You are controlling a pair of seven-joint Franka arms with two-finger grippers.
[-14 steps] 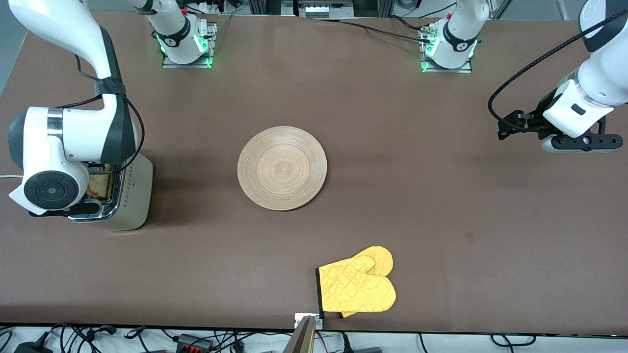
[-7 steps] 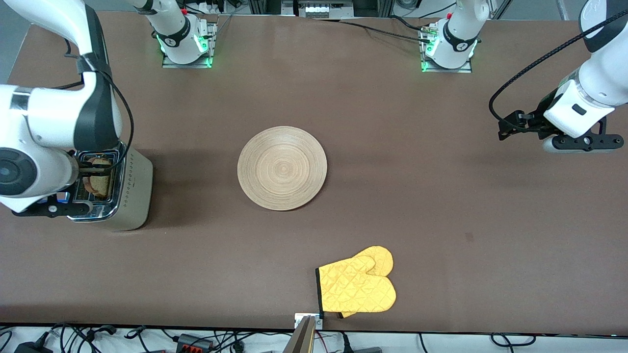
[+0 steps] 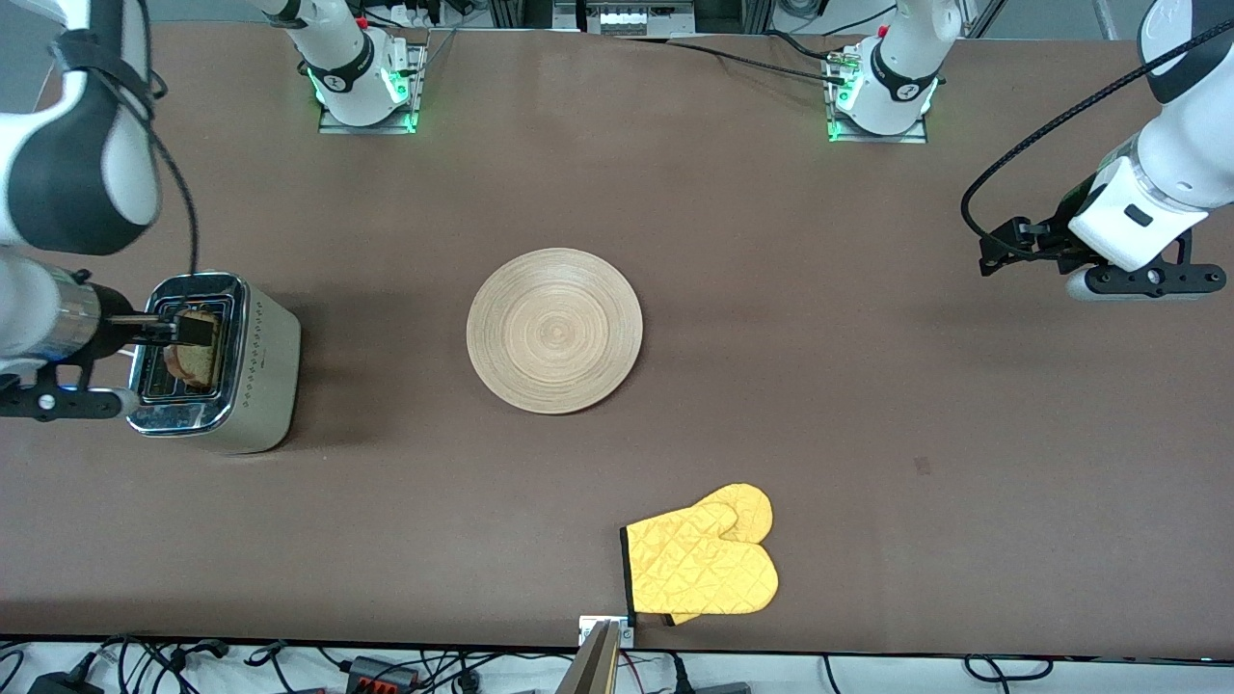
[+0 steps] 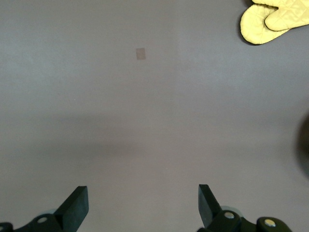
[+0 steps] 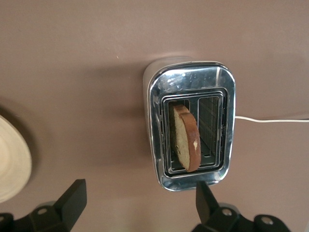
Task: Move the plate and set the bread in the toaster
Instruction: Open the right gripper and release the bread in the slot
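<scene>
The toaster (image 3: 253,371) stands at the right arm's end of the table and shows from above in the right wrist view (image 5: 155,125). The bread (image 3: 193,361) stands on edge in one slot, leaning a little, its top above the chrome (image 5: 186,137). My right gripper (image 3: 174,330) is open and empty above the toaster's end (image 5: 139,205). The plate (image 3: 554,331) lies bare at mid-table; its edge shows in the right wrist view (image 5: 9,159). My left gripper (image 3: 1003,251) waits open and empty over bare table at the left arm's end (image 4: 142,208).
A yellow oven mitt (image 3: 699,564) lies near the table edge closest to the front camera, nearer than the plate; it also shows in the left wrist view (image 4: 273,21). The toaster's white cord (image 5: 270,119) trails off away from the plate.
My right arm has risen and drawn back toward its end of the table, uncovering the toaster. The bread stays in the slot. The left arm has not moved.
</scene>
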